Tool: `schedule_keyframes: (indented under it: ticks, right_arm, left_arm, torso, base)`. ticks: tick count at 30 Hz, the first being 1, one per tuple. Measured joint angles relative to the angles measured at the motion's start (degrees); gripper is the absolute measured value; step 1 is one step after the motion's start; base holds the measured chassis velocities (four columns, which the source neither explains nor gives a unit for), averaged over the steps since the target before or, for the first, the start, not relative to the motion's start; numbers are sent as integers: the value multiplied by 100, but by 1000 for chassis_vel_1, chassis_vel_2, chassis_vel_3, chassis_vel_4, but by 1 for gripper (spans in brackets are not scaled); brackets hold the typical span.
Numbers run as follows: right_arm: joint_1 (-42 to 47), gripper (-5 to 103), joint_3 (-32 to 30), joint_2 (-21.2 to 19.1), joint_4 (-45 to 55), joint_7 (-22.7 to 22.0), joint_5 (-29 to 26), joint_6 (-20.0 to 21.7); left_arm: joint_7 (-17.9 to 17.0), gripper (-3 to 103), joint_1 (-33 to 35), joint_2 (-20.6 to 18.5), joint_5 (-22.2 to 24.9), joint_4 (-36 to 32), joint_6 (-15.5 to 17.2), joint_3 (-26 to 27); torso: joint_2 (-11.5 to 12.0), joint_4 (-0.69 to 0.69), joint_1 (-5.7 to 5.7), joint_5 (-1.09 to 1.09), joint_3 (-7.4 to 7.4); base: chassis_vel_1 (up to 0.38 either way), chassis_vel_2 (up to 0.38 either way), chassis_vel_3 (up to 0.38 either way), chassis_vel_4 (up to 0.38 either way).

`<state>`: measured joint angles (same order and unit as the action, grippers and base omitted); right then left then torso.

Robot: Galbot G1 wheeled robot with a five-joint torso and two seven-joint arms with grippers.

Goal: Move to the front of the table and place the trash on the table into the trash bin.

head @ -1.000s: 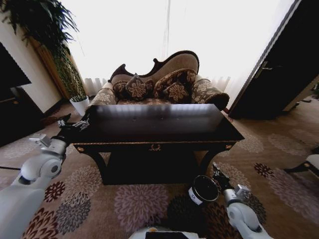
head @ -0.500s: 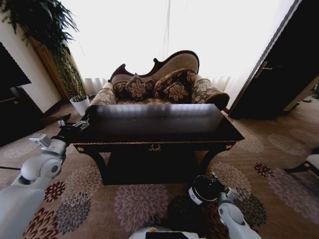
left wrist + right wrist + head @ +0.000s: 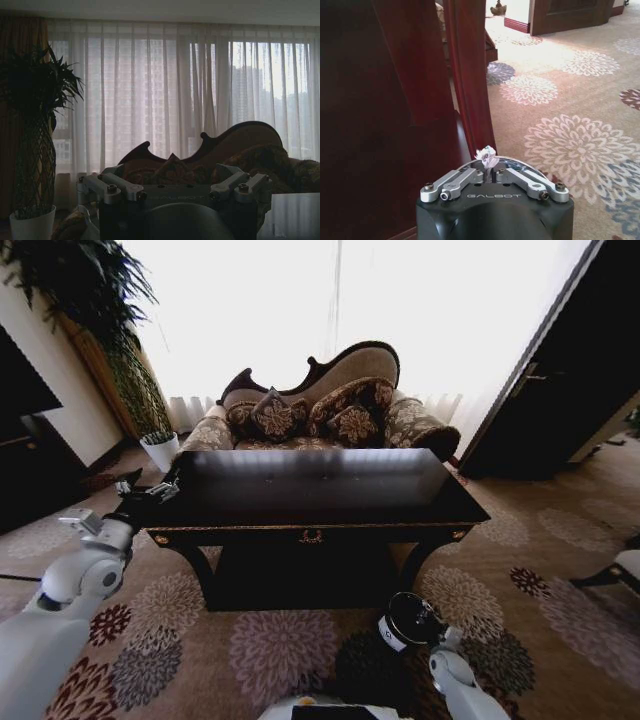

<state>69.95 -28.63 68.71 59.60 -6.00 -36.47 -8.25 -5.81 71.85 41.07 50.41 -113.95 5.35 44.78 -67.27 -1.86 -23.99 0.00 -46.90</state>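
The right gripper (image 3: 490,172) hangs low over the rim of the trash bin (image 3: 407,620), which stands on the flowered carpet (image 3: 270,645) in front of the table (image 3: 315,502), near its right leg. Its fingers are pinched together on a white paper wad (image 3: 486,155) (crumpled, poking up between the tips). The left gripper (image 3: 150,487) is raised beside the table's left end; I cannot tell how its fingers stand. A sofa (image 3: 320,405) sits behind the table.
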Motion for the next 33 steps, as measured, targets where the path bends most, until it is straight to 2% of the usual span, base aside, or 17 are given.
schedule_keyframes:
  ticks: [1, 2, 7, 9, 12, 13, 16, 18, 22, 23, 25, 27, 28, 29, 31, 33]
  right_arm:
    - [-62, 9, 2, 4, -100, 1, 1, -10]
    - [-62, 9, 2, 4, -100, 1, 1, -10]
    - [-154, 37, 4, -1, -232, 12, 0, -20]
    - [-158, 37, 6, -4, -225, 12, -2, -20]
    - [-189, 52, 24, -25, -194, 13, -11, -20]
    - [-189, 52, 24, -25, -194, 13, -11, -20]
    - [-219, 69, 48, -44, -172, 12, -21, -11]
    - [-223, 69, 56, -46, -161, 11, -23, -7]
    - [-251, 91, 109, -65, -142, 29, 102, -2]
    - [-251, 91, 109, -65, -142, 29, 102, -2]
    - [-268, 99, 175, -126, -231, 140, 661, -128]
    - [-327, 99, 242, -142, -351, 161, 1198, -232]
    - [-327, 99, 242, -142, -351, 161, 1198, -232]
    - [-420, 100, 288, -113, -493, 156, 1627, -307]
    - [-475, 100, 304, -91, -573, 150, 1811, -345]
    - [-655, 100, 363, -23, -859, 123, 2343, -478]
  left_arm:
    - [0, 100, 0, 0, 0, 0, 0, 0]
    - [0, 100, 0, 0, 0, 0, 0, 0]
    - [0, 100, 0, 0, 0, 0, 0, 0]
    - [0, 100, 0, 0, 0, 0, 0, 0]
    - [0, 100, 0, 0, 0, 0, 0, 0]
    - [0, 100, 0, 0, 0, 0, 0, 0]
    - [0, 100, 0, 0, 0, 0, 0, 0]
    - [0, 100, 0, 0, 0, 0, 0, 0]
    - [0, 100, 0, 0, 0, 0, 0, 0]
    - [0, 100, 0, 0, 0, 0, 0, 0]
    - [0, 100, 0, 0, 0, 0, 0, 0]
    - [0, 100, 0, 0, 0, 0, 0, 0]
    - [0, 100, 0, 0, 0, 0, 0, 0]
    - [0, 100, 0, 0, 0, 0, 0, 0]
    - [0, 100, 0, 0, 0, 0, 0, 0]
    - [0, 100, 0, 0, 0, 0, 0, 0]
  torso:
    - [0, 0, 0, 0, 0]
    - [0, 0, 0, 0, 0]
    - [0, 0, 0, 0, 0]
    - [0, 0, 0, 0, 0]
    - [0, 0, 0, 0, 0]
    - [0, 0, 0, 0, 0]
    - [0, 0, 0, -1, 0]
    - [0, 0, 0, -1, 0]
    - [0, 0, 0, 0, 0]
    - [0, 0, 0, 0, 0]
    - [0, 0, 0, -1, 0]
    - [0, -2, 0, -2, 0]
    - [0, -2, 0, -2, 0]
    - [0, -1, 0, 0, 0]
    - [0, -1, 0, 0, 0]
    - [0, 1, 0, 0, 0]
  base:
    - [0, 0, 0, 0]
    - [0, 0, 0, 0]
    - [0, 0, 0, 0]
    - [0, 0, 0, 0]
    - [0, 0, 0, 0]
    - [0, 0, 0, 0]
    - [0, 0, 0, 0]
    - [0, 0, 0, 0]
    - [0, 0, 0, 0]
    - [0, 0, 0, 0]
    - [0, 0, 0, 0]
    - [0, 0, 0, 0]
    - [0, 0, 0, 0]
    - [0, 0, 0, 0]
    - [0, 0, 0, 0]
    - [0, 0, 0, 0]
